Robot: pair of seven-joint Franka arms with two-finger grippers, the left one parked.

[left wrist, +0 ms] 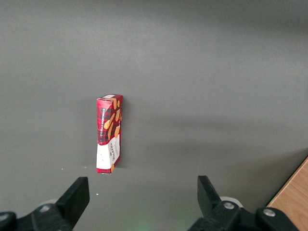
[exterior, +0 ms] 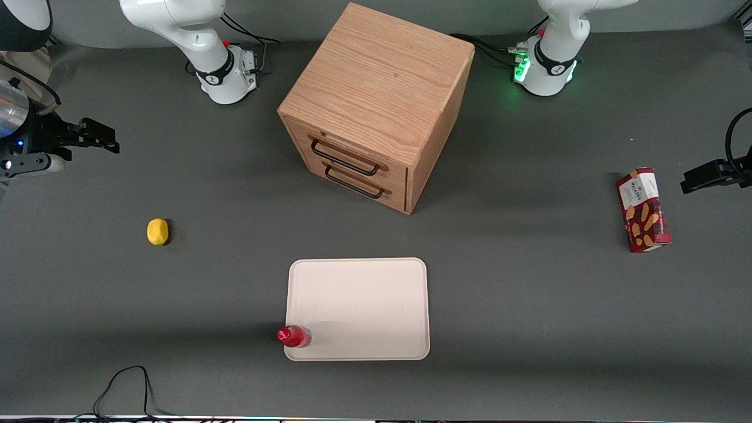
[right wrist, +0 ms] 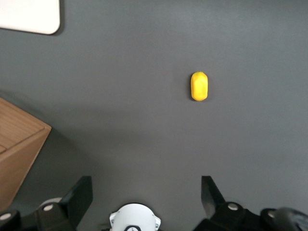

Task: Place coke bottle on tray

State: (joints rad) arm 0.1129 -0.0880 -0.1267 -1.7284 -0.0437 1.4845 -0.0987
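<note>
Bottle status: the coke bottle [exterior: 294,336] is standing on the tray [exterior: 358,305], at the tray corner nearest the front camera, toward the working arm's end. The gripper [exterior: 100,136] is hanging well away from the tray, above bare table, fingers [right wrist: 79,197] spread apart and gripping nothing. The lemon [exterior: 157,231] is lying between gripper and tray.

Robot lab: bolted arm bases [exterior: 226,73], grey table [exterior: 529,305], cables.
</note>
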